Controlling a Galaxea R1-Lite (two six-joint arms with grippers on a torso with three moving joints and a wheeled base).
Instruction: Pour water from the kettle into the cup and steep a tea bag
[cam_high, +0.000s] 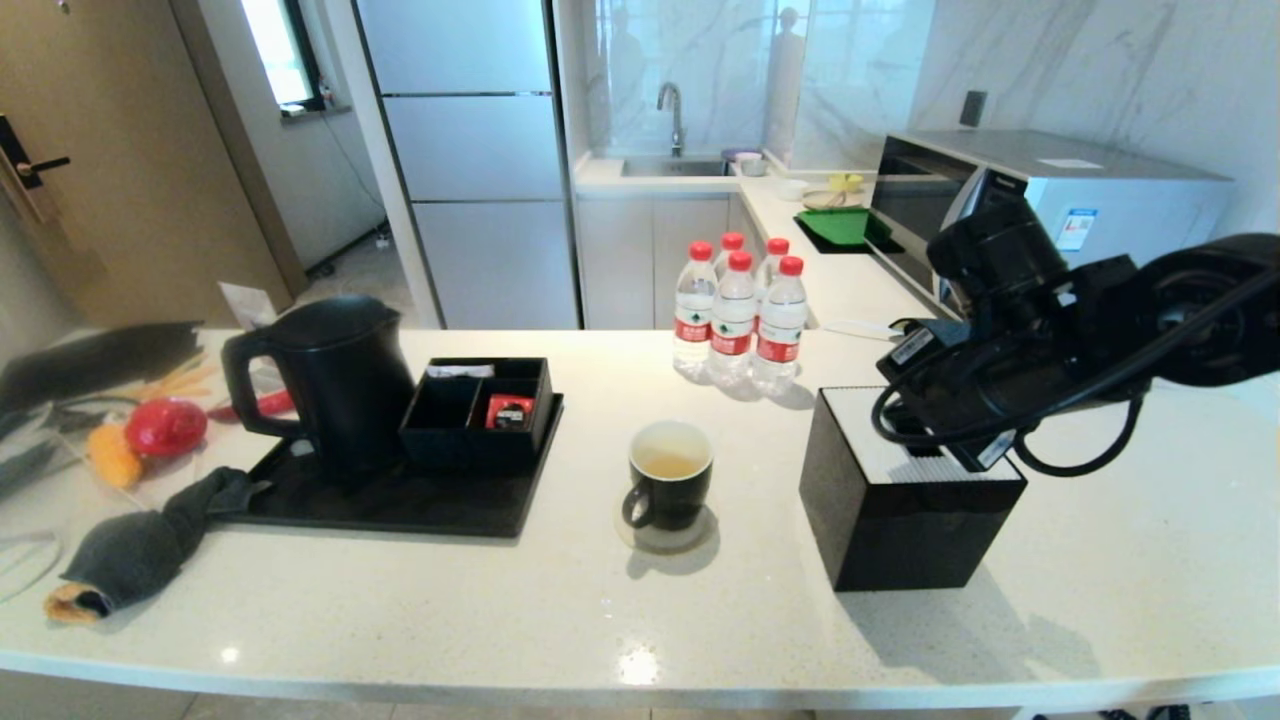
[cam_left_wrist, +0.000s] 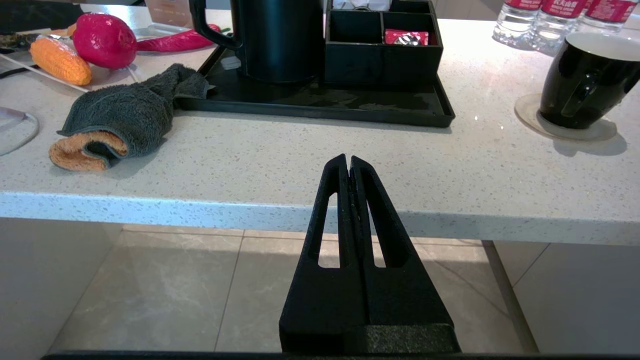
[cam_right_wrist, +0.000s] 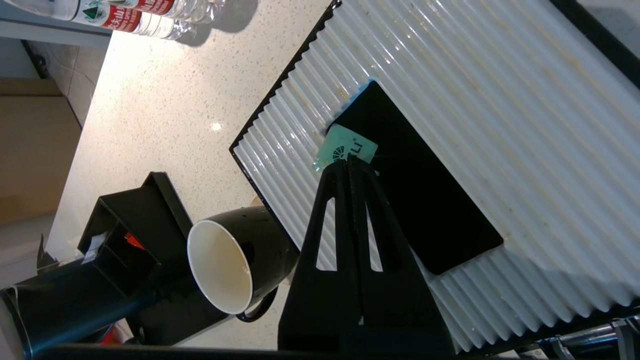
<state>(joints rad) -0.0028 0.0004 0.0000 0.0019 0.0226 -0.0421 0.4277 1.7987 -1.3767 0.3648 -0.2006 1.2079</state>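
Observation:
The black kettle (cam_high: 335, 375) stands on a black tray (cam_high: 420, 505) at the left. The black cup (cam_high: 670, 480) sits on a coaster mid-counter, holding pale yellowish water (cam_high: 668, 465). My right gripper (cam_right_wrist: 349, 159) hangs over the dark slot of a black box with a white ribbed top (cam_right_wrist: 475, 100). It is shut on a small pale green paper tag (cam_right_wrist: 347, 145). The tea bag itself is hidden. The cup (cam_right_wrist: 235, 265) shows beside that box. My left gripper (cam_left_wrist: 349, 161) is shut and empty, parked low off the counter's front edge.
Several red-capped bottles (cam_high: 735, 320) stand behind the cup. A black compartment box (cam_high: 480, 410) with a red packet (cam_high: 510, 412) shares the tray. A grey cloth (cam_high: 140, 550) and toy vegetables (cam_high: 165, 425) lie at the far left. A microwave (cam_high: 1050, 190) sits behind my right arm.

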